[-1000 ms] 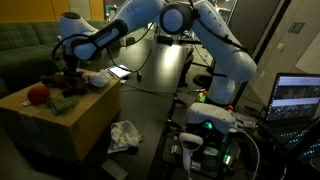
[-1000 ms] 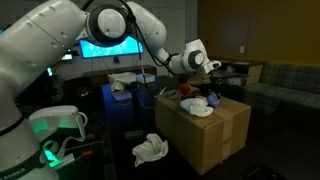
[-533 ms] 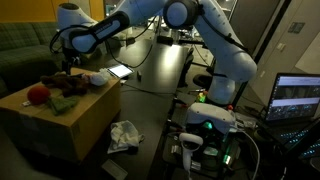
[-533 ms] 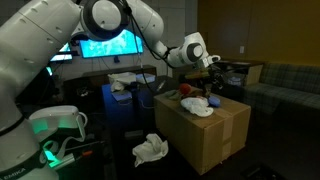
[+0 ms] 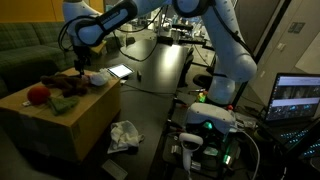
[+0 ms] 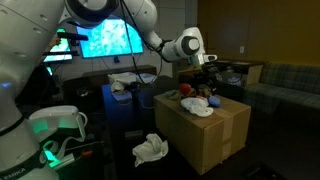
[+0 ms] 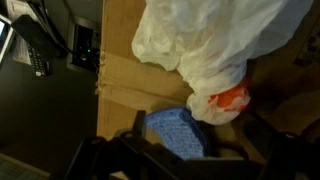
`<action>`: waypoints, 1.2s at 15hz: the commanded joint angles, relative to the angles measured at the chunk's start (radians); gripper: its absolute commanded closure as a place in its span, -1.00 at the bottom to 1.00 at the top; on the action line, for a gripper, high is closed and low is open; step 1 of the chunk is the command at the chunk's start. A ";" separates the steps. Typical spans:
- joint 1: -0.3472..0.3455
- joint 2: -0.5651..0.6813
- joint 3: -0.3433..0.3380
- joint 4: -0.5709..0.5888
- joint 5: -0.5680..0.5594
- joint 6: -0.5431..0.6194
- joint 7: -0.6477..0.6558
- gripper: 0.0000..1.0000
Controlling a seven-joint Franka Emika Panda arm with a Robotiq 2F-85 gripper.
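Note:
My gripper point(image 5: 78, 64) hangs a little above the top of a cardboard box point(image 5: 62, 125), also seen in an exterior view point(image 6: 207, 72). In the wrist view its dark fingers point(image 7: 185, 150) are spread open with nothing between them. Below them on the box point(image 7: 128, 82) lie a blue sponge point(image 7: 176, 130) and a crumpled white plastic bag point(image 7: 205, 45) with an orange patch. On the box top I also see a red toy point(image 5: 38, 94), a dark cloth point(image 5: 64, 101) and the white bag point(image 5: 95, 78).
A crumpled white cloth point(image 5: 125, 135) lies on the floor beside the box and shows in both exterior views point(image 6: 152, 150). A desk with cables and a lit monitor point(image 6: 105, 40) stands behind. A laptop point(image 5: 300, 97) and a green sofa point(image 5: 25, 50) flank the area.
The arm has lifted the gripper up and sideways from just above the box top to a higher position. The blue sponge now lies flat on the box; the other things have hardly moved.

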 commanded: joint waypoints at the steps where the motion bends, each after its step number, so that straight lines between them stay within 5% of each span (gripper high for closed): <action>1: -0.009 -0.082 0.009 -0.117 0.003 -0.019 0.006 -1.00; 15: -0.096 -0.072 0.035 -0.228 0.030 -0.010 -0.107 -1.00; 16: -0.109 -0.076 0.039 -0.233 0.041 -0.013 -0.120 -0.50; 18: -0.130 -0.075 0.047 -0.235 0.056 -0.018 -0.149 -0.31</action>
